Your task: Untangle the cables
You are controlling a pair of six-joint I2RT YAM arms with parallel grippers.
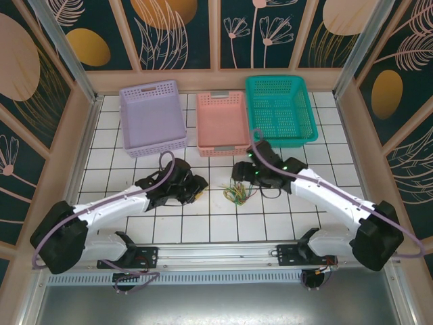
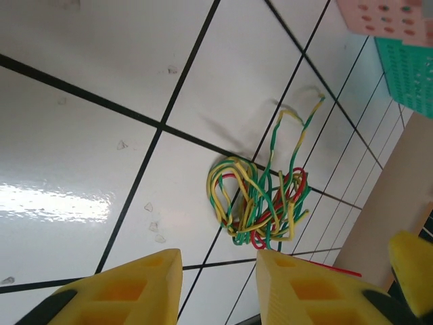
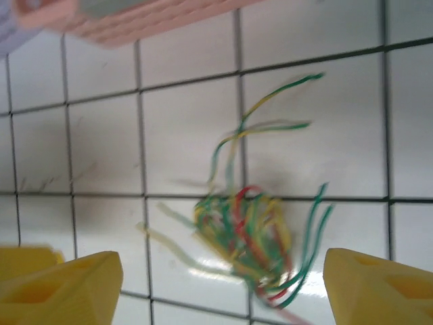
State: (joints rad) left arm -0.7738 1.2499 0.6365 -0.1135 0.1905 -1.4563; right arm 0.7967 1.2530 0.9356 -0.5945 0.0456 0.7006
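Observation:
The cables (image 1: 238,195) lie as one tangled bundle of thin yellow, green and red wires on the white tiles, between the two arms. In the left wrist view the cables (image 2: 260,203) rest just beyond my left gripper (image 2: 220,284), whose yellow fingers stand a little apart with only bare tile between them. In the top view my left gripper (image 1: 199,189) sits left of the bundle. My right gripper (image 3: 223,284) is spread wide open over the cables (image 3: 250,230), which look blurred and lie on the tile between the fingers. My right gripper (image 1: 242,179) hangs just above the bundle.
Three baskets stand in a row at the back: lilac (image 1: 152,115), pink (image 1: 222,122) and teal (image 1: 279,108). The pink basket's edge (image 3: 135,20) is close ahead of the right gripper. Walls close the tiled table on three sides.

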